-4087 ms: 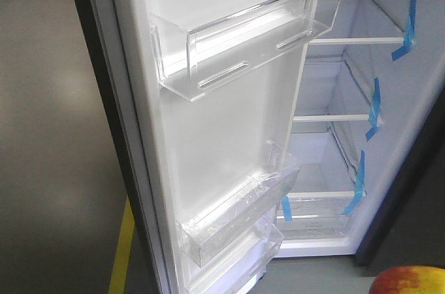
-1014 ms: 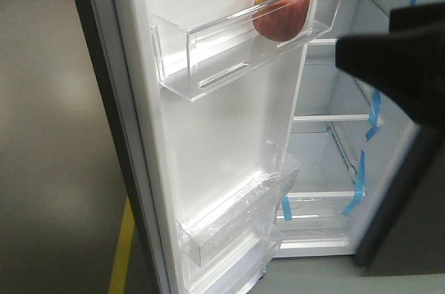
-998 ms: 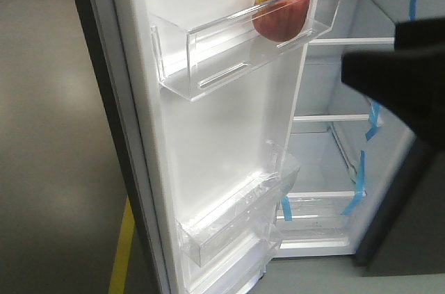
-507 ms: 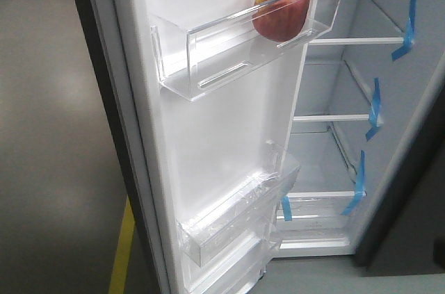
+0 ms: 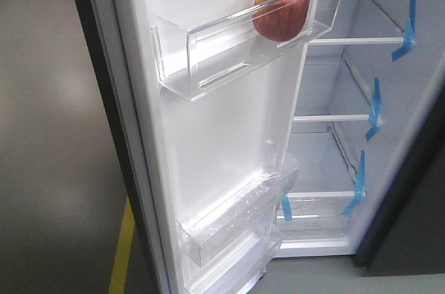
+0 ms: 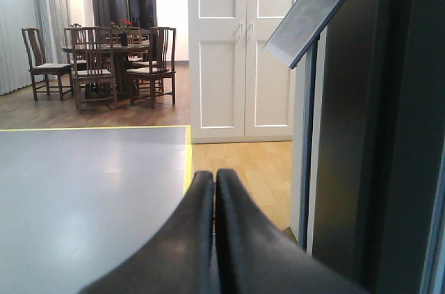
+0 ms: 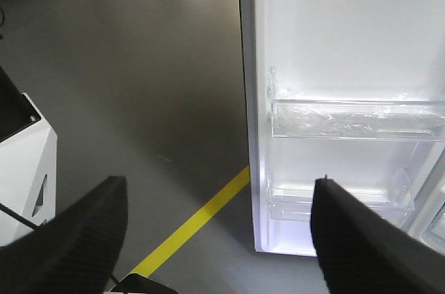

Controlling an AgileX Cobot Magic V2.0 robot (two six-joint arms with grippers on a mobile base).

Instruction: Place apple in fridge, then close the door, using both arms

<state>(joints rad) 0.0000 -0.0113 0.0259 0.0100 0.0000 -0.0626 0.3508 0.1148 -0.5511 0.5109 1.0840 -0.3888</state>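
Sitting in the top bin of the door, the apple shows at 1 o'clock in the front view, at the bin's end nearest the fridge. The door stands open, its white inner face toward the camera. Two lower bins lie at 6 o'clock. The fridge's shelves and blue tape fill 3 o'clock. A yellow line crosses the grey floor at 7 o'clock.

The left gripper has its fingers pressed together with nothing between them. It points to 12 o'clock of its view, toward white doors, with chairs at 10 o'clock and a sign stand at 1 o'clock.

The right gripper is spread wide and holds nothing. Its fingers rise from 7 and 5 o'clock over the floor, and the door's lower bins sit at 3 o'clock.
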